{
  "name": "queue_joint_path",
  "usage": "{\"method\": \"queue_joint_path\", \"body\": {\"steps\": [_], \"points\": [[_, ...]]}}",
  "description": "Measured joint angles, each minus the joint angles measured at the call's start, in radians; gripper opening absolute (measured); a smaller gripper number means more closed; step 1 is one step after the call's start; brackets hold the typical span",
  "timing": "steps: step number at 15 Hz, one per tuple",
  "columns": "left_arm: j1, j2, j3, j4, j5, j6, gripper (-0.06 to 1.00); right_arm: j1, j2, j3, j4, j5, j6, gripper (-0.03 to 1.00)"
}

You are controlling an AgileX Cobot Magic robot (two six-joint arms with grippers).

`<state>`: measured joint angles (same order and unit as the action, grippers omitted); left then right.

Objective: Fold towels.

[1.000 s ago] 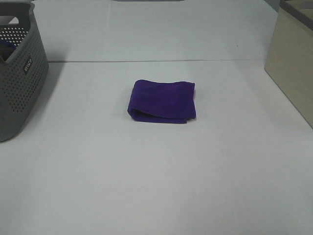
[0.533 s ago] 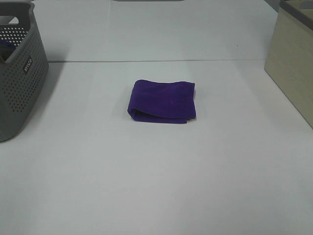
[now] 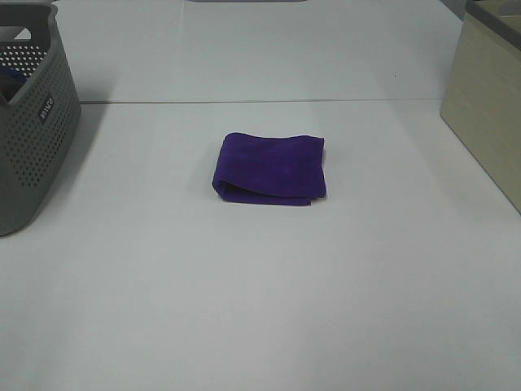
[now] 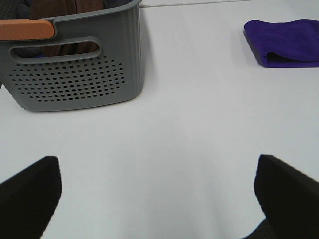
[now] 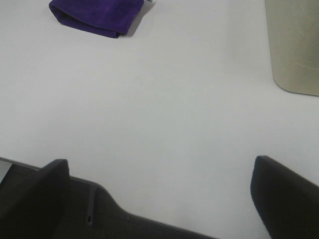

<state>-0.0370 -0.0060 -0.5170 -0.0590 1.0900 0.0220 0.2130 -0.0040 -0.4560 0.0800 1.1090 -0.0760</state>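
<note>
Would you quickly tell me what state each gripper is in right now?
Left gripper: open, holding nothing, over bare table.
Right gripper: open, holding nothing; the purple towel lies folded, apart from both.

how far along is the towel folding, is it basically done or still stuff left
The purple towel already lies folded into a compact stack mid-table. Nothing is in hand: the left tool and right tool are both open, empty and well back from it. The grey basket holds more cloth, brownish in the left wrist view, possibly left to fold.
</note>
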Motion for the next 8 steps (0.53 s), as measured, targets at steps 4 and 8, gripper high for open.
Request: {"method": "queue_joint_path", "body": {"steps": [4,8], "points": [[0.0,0.0,0.0,0.0,-0.008,0.0,0.99,0.0,0.0,0.003,-0.001,-0.004,0.0,0.96],[0.0,0.0,0.0,0.0,-0.008,0.0,0.99,0.0,0.0,0.003,-0.001,-0.005,0.0,0.96]]}}
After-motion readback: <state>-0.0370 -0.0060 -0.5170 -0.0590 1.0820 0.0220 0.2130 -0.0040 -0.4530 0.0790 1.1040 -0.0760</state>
